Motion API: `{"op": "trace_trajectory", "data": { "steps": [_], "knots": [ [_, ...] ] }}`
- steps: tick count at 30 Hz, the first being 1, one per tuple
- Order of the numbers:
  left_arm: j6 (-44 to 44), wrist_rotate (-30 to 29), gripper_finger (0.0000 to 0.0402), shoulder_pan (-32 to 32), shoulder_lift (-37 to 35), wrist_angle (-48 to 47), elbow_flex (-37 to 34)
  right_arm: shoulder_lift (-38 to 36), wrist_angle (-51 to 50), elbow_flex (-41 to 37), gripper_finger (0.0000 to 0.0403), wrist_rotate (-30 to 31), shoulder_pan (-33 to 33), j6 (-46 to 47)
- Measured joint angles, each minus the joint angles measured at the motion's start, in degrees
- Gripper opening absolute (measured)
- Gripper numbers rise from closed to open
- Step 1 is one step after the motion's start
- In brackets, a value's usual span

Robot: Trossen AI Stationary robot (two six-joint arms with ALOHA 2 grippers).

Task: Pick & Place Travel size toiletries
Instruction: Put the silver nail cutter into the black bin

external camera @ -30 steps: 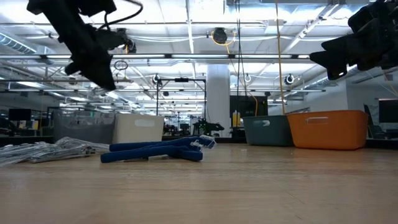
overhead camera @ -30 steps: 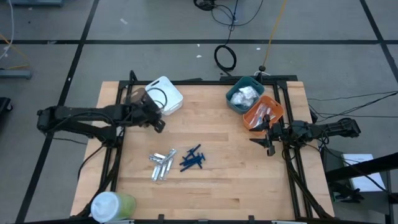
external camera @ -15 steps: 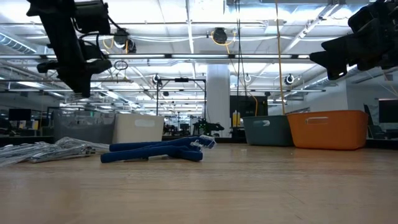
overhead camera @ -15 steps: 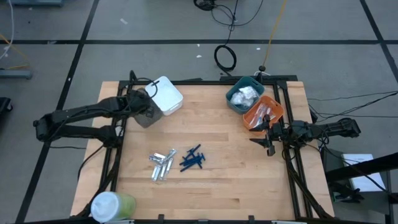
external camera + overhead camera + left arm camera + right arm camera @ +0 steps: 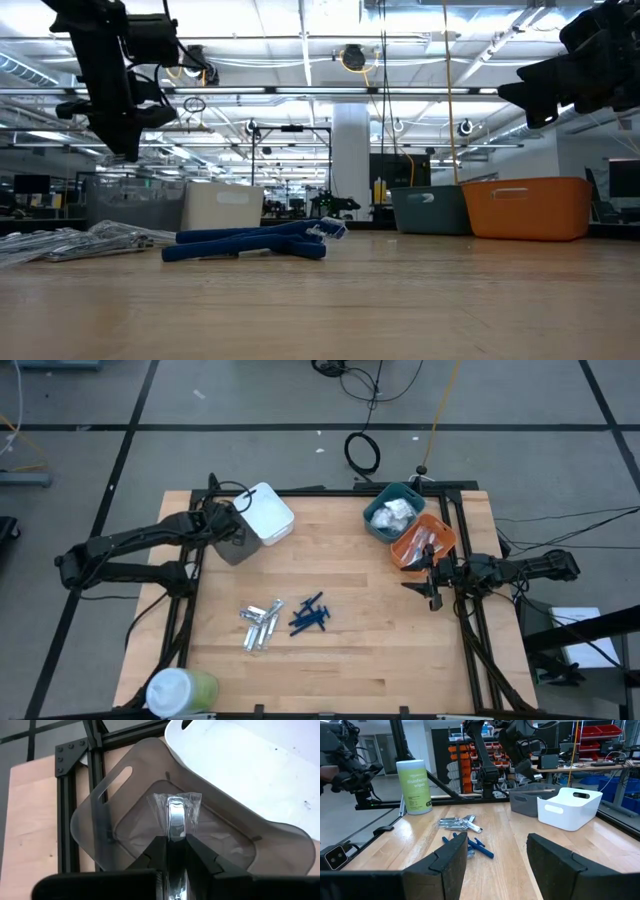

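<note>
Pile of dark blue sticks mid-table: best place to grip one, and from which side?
Judging from the high view, take the stick at the pile's edge, mid-length, coming straight down. The dark blue sticks lie flat and crossed on the wooden table, so jaws should straddle one stick across its width. The open right gripper waits closest.

bins (image 5: 266, 515): 4 | wipes cup (image 5: 180, 691): 1 | arms (image 5: 130, 550): 2
</note>
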Motion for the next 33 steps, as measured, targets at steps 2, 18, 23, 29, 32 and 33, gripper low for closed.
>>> {"op": "trace_trajectory", "data": {
  "steps": [2, 18, 23, 29, 32, 33],
  "knots": [
    [-0.3, 0.8, 0.0038, 0.0, 0.0, -0.4, 0.0, 0.0, 0.0, 0.0, 0.0196, 0.0, 0.0, 0.0],
    [1.3, 2.6, 0.019, 0.0, 0.0, -1.0, 0.0, 0.0, 0.0, 0.0, 0.0196, 0.0, 0.0, 0.0],
    [5.2, 2.7, 0.0211, 0.0, 0.0, -0.8, 0.0, 0.0, 0.0, 0.0, 0.0196, 0.0, 0.0, 0.0],
    [10.4, 14.9, 0.0214, -1.7, -0.6, 2.9, 0.0, 0.0, 0.0, 0.0, 0.0193, 0.0, 0.0, 0.0],
    [11.2, 21.3, 0.0214, -3.4, -1.0, 6.6, 0.0, 0.0, 0.0, 0.0, 0.0193, 0.0, 0.0, 0.0],
    [11.6, 22.9, 0.0214, -4.1, -1.0, 7.7, 0.0, 0.0, 0.0, 0.0, 0.0193, 0.0, 0.0, 0.0]
  ]
}}
